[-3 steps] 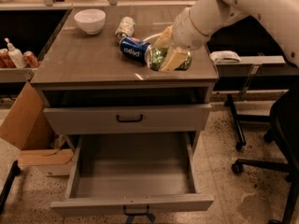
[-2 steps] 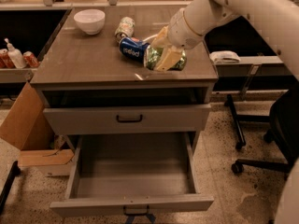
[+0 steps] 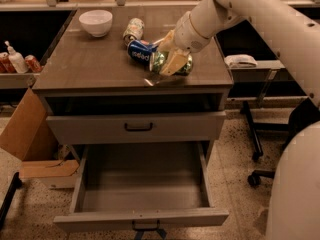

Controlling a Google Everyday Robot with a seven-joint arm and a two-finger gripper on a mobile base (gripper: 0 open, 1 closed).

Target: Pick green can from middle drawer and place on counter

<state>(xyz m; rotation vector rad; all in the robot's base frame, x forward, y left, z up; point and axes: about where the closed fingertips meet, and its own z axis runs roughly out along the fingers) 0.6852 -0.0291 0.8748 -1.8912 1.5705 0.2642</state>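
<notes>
The robot's white arm reaches in from the upper right, its gripper (image 3: 169, 64) low over the right half of the flat, glossy grey-brown bench (image 3: 95, 64). The pale fingers (image 3: 172, 63) are letting go of the small shiny green metal can (image 3: 185, 65), which lies on its side at the bench surface, one finger crossing its front. Just beside it to the left lies a blue can with white lettering (image 3: 140, 51), and behind that a pale whitish can (image 3: 133, 30). A white bowl (image 3: 96, 21) stands near the back left corner. Below, the wide shallow grey metal drawer (image 3: 79, 184) is pulled out, under a closed grey drawer with a dark handle (image 3: 138, 127).
</notes>
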